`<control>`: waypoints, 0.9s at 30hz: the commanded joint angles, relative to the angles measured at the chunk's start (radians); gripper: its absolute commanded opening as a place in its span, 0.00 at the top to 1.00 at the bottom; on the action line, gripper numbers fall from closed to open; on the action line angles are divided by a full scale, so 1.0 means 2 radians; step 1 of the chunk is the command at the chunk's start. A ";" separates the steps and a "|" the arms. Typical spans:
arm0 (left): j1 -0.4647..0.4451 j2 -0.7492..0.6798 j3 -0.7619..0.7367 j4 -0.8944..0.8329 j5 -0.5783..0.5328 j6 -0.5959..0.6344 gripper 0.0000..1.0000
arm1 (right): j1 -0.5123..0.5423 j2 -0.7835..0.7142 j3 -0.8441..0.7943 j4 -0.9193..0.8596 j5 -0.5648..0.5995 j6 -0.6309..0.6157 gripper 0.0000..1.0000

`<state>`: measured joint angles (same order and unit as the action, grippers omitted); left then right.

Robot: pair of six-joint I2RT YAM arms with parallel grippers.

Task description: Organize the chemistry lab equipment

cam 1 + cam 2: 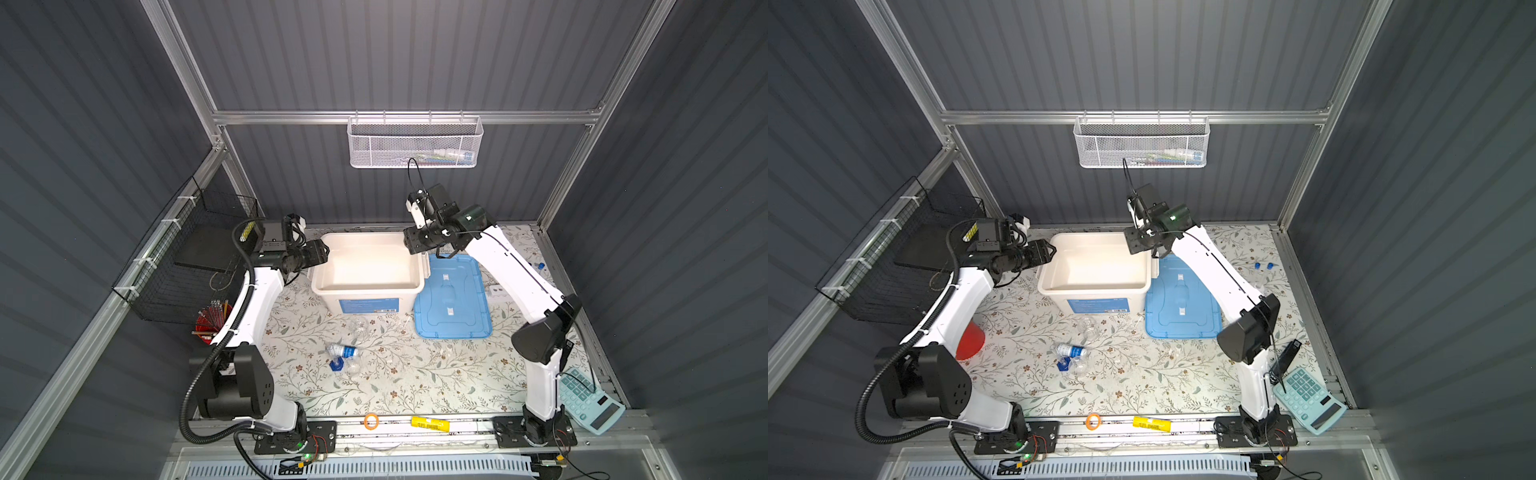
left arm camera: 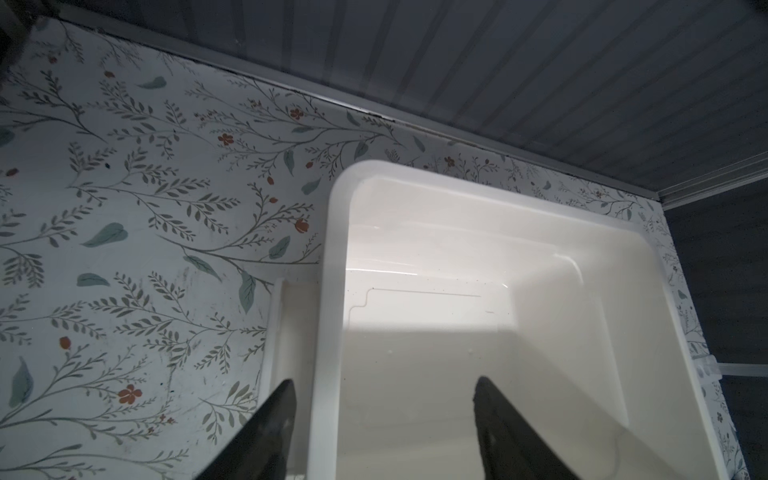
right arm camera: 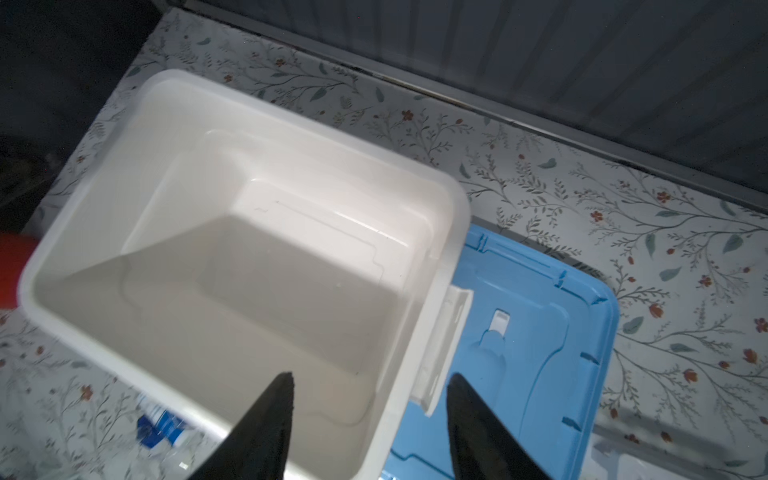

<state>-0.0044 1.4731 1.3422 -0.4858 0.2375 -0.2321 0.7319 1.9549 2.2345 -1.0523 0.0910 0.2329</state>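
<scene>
Orange ring (image 1: 370,421) and yellow-labelled stick (image 1: 431,424) on the front rail; pale blue calculator (image 1: 590,401) at the near right corner. On the floral tabletop (image 1: 415,386), left of centre, white blue-labelled bottle (image 1: 344,351) lying on its side, with the blue hexagonal base (image 1: 336,365) of a toppled cylinder just in front of it and a clear vessel (image 1: 353,368) just beside that base; touching or not, cannot tell. Slightly farther back, round flask (image 1: 358,325) near the front wall of the bin. Right of centre, small clear vessels (image 1: 446,351), faint against the print. At the left edge, red cup of sticks (image 1: 210,322), partly hidden by the left arm. Farther back, open white bin (image 1: 368,289), with blue lid (image 1: 452,297) flat on the tabletop beside its right wall. Near the right edge, past the right arm, blue-capped tubes (image 1: 1257,264). Over the bin's left rim, left fingers (image 2: 270,432) spread apart, holding nothing; above its right rim, right fingers (image 3: 266,424) likewise parted, nothing between them. On the rear wall, white mesh basket (image 1: 415,141).
</scene>
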 commanded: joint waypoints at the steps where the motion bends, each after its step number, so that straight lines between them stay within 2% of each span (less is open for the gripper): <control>1: 0.008 -0.040 0.003 -0.023 0.012 0.021 0.31 | 0.058 -0.031 -0.068 -0.011 -0.004 0.037 0.40; 5: 0.022 -0.083 -0.022 -0.024 0.017 0.021 0.30 | 0.102 -0.053 -0.133 -0.001 -0.027 0.064 0.41; 10: 0.029 -0.134 -0.059 -0.023 0.001 0.012 0.30 | 0.150 -0.044 -0.172 0.013 -0.005 0.076 0.42; 15: 0.032 -0.170 -0.084 -0.022 -0.013 0.005 0.30 | 0.168 -0.039 -0.221 0.065 -0.017 0.094 0.44; 20: 0.033 -0.192 -0.099 -0.027 -0.015 0.005 0.31 | 0.172 -0.003 -0.212 0.084 -0.014 0.069 0.46; 27: 0.034 -0.206 -0.109 -0.034 -0.025 0.006 0.31 | 0.176 0.055 -0.170 0.075 0.016 -0.002 0.49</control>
<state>0.0555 1.0756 1.1339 -0.5308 0.2016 -0.2180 1.0798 2.0396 1.8530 -0.8955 0.0826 0.3038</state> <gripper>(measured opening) 0.690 0.511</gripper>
